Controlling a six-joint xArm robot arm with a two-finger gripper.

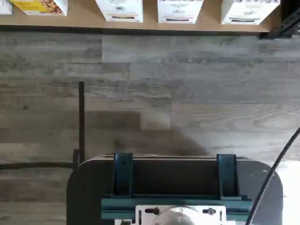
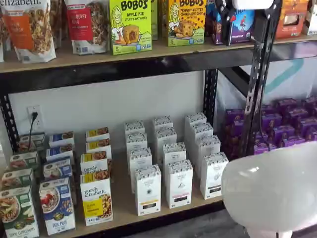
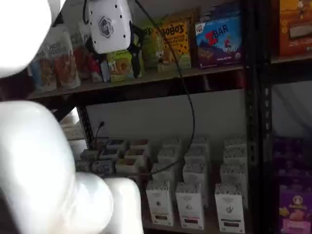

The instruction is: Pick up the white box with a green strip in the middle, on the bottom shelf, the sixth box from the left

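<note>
Tall white cartons with speckled tops stand in three columns on the bottom shelf [image 2: 124, 210], a pale board in a black rack. The front carton of the rightmost column [image 2: 214, 174] has a small dark strip low on its front. It also shows in a shelf view [image 3: 229, 207] and in the wrist view [image 1: 248, 10], at the shelf's edge beside two alike cartons. My gripper [image 3: 136, 48] hangs high, level with the upper shelf and far above the cartons. Its white body and black fingers show side-on, so I cannot tell a gap. It holds nothing that I can see.
"purely elizabeth" boxes [image 2: 96, 198] and cereal boxes [image 2: 57, 206] fill the shelf's left. Purple boxes [image 2: 282, 131] lie behind the black upright [image 2: 257, 74]. The upper board [image 2: 124, 54] carries bags and Bobo's boxes. The white arm [image 2: 272, 193] blocks the lower right. The wrist view shows grey plank floor [image 1: 187, 93].
</note>
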